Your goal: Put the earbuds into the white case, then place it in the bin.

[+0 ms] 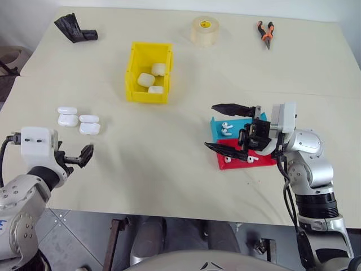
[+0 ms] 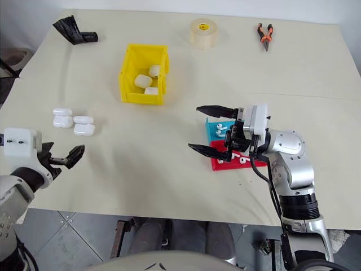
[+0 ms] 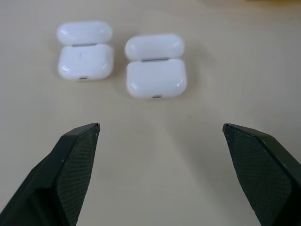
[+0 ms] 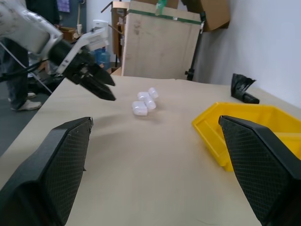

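Currently two open white cases (image 1: pixel 79 122) are seen near the table's (image 1: pixel 169 169) left edge, just ahead of the nearer, wide-open, empty left gripper (image 1: pixel 79 156)

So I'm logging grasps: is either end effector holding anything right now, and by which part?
Nothing is held. The left end effector and right end effector are both open and empty.
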Motion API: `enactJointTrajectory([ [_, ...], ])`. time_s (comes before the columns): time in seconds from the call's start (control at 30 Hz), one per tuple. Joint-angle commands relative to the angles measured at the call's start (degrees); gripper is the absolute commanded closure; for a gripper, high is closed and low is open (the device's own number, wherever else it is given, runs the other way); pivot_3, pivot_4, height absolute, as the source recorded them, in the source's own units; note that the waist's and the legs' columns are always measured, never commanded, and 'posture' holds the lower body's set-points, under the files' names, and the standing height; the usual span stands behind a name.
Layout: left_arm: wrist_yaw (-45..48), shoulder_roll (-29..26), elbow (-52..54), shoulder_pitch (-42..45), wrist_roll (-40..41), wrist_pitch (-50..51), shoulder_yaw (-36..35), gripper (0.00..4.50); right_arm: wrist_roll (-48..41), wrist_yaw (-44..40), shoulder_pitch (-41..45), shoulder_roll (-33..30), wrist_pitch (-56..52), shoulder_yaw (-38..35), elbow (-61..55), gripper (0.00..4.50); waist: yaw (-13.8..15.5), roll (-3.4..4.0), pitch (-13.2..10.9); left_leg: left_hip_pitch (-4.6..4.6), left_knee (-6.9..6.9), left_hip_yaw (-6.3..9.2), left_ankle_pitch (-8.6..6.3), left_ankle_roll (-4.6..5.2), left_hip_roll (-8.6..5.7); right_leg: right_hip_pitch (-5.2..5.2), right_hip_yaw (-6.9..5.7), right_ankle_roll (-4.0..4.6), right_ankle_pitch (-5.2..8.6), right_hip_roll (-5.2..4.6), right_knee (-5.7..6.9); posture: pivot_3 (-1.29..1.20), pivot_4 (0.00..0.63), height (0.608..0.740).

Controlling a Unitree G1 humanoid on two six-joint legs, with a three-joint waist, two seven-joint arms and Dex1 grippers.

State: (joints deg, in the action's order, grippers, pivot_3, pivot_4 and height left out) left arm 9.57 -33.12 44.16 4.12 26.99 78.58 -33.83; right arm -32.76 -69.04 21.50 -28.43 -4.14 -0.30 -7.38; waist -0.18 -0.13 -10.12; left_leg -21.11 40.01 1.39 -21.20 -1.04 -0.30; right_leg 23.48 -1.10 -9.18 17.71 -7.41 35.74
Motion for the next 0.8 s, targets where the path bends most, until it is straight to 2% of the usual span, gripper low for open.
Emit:
enactJointTrajectory([
  [0.03,-0.4,-6.6,-5.3,10.9,-0.7,11.2,2.7,0.05,-1.1,-1.1,1.3,-1.1,-1.3,-0.4,-0.6,0.0,0.1,0.0,0.0,0.01,0.0,0.01,0.01,-0.01,-0.01,-0.01,-0.01,0.0,0.0,0.01,0.02,0.0,0.15,0.74],
  [0.1,-1.8,-9.3,-11.5,15.2,-1.2,13.7,5.2,0.05,-0.8,-1.4,1.3,-1.4,-1.7,-0.3,-0.6,0.0,-0.1,0.02,0.0,0.04,-0.03,-0.01,0.01,-0.02,-0.03,0.0,0.02,0.0,0.0,0.02,0.03,0.0,0.15,0.74],
  [0.3,-2.9,-12.6,-25.0,28.1,-2.1,13.9,12.9,0.05,-1.2,-0.1,-0.2,-1.6,-2.8,-1.0,-3.1,0.0,-0.8,-0.07,0.0,-0.01,-0.15,-0.12,0.02,-0.03,-0.02,0.17,-0.05,0.01,0.0,0.01,0.02,0.0,0.15,0.74],
  [0.37,-2.5,-14.1,-28.5,29.1,-1.8,13.9,15.6,0.05,-1.4,0.6,-1.1,-1.7,-3.1,-1.2,-4.4,0.0,-1.1,-0.06,0.0,0.0,-0.14,-0.14,0.02,-0.03,-0.03,0.17,-0.04,0.01,0.0,-0.01,0.03,0.0,0.15,0.74],
  [0.53,-2.7,-12.9,-33.4,30.6,-1.9,13.9,16.3,0.05,-1.4,2.5,-3.5,-1.5,-3.2,-1.8,-6.7,0.0,-1.4,-0.07,0.0,0.03,-0.14,-0.21,0.03,-0.05,-0.01,0.19,-0.04,0.01,0.0,-0.01,0.06,0.0,0.15,0.74],
  [0.8,-4.1,-11.1,-34.7,29.0,-0.8,13.9,16.7,0.05,-1.4,4.5,-4.9,-1.6,-3.2,-1.8,-8.4,0.0,-1.3,-0.07,0.0,0.02,-0.07,-0.22,0.03,-0.05,-0.02,0.19,-0.03,0.01,0.0,-0.03,0.11,0.0,0.15,0.74],
])
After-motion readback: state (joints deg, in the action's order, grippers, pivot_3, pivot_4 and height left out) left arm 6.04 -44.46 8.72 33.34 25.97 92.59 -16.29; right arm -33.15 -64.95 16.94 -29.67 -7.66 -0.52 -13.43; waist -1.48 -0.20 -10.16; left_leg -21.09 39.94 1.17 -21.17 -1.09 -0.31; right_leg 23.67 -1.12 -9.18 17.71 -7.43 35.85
